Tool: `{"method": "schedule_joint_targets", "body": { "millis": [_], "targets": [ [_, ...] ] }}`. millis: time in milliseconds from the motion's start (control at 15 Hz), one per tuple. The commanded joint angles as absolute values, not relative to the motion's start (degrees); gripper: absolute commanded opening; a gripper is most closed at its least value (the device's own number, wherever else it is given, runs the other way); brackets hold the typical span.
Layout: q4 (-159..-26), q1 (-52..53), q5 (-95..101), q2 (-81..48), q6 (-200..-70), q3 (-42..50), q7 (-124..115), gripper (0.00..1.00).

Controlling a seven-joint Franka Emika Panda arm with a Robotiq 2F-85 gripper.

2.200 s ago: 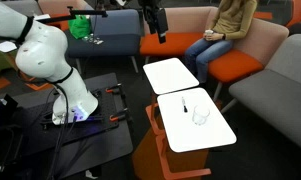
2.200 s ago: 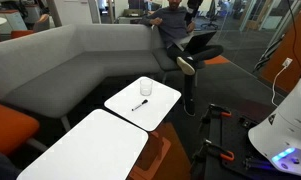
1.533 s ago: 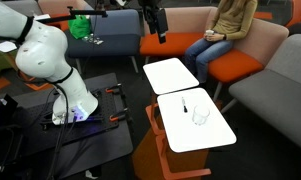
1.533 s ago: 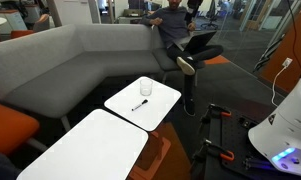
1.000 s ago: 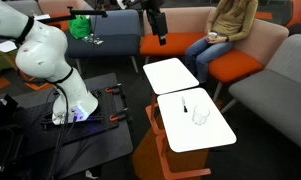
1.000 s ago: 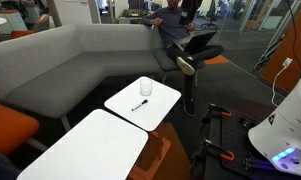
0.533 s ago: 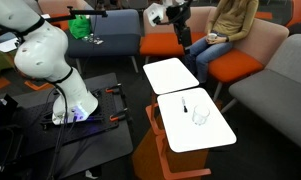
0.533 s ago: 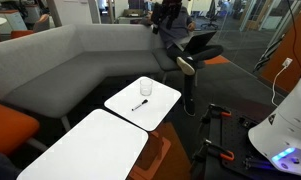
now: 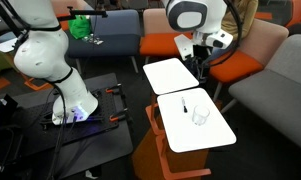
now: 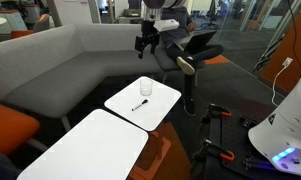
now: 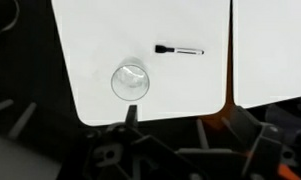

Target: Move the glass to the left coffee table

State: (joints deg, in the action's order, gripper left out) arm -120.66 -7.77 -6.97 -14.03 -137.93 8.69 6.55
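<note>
The glass (image 9: 200, 116), a small clear tumbler, stands on the white table (image 9: 212, 137) that also bears a small dark stick (image 9: 185, 107). In the wrist view the glass (image 11: 129, 81) is left of the stick (image 11: 178, 49). It also shows in an exterior view (image 10: 146, 88). The plain left coffee table (image 9: 170, 75) is bare beside it, seen also in an exterior view (image 10: 90, 150) and in the wrist view (image 11: 275, 50). My gripper (image 10: 145, 42) hangs high above the tables, open and empty, fingers pointing down (image 11: 179, 122).
A person sits on the orange seat (image 9: 230, 30) behind the tables, legs stretched near the glass's table (image 10: 185, 55). Grey sofas (image 10: 60, 60) wrap round the tables. The robot base (image 9: 70, 100) stands on a dark mat, and an orange table base (image 9: 165, 160) shows below.
The arm has swung from the far back over toward the tables and come lower; the gripper now hangs above them. The glass and stick have not moved.
</note>
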Motion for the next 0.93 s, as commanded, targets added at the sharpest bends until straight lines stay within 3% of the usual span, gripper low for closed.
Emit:
{"method": "schedule_joint_targets", "body": {
  "millis": [0, 867],
  "targets": [
    [-112.98, -9.97, -8.59, -22.29, -135.14, 7.35, 7.28, 1.00],
    [-95.38, -16.86, -13.71, -43.81, -129.84, 0.64, 9.63, 1.00]
  ]
}}
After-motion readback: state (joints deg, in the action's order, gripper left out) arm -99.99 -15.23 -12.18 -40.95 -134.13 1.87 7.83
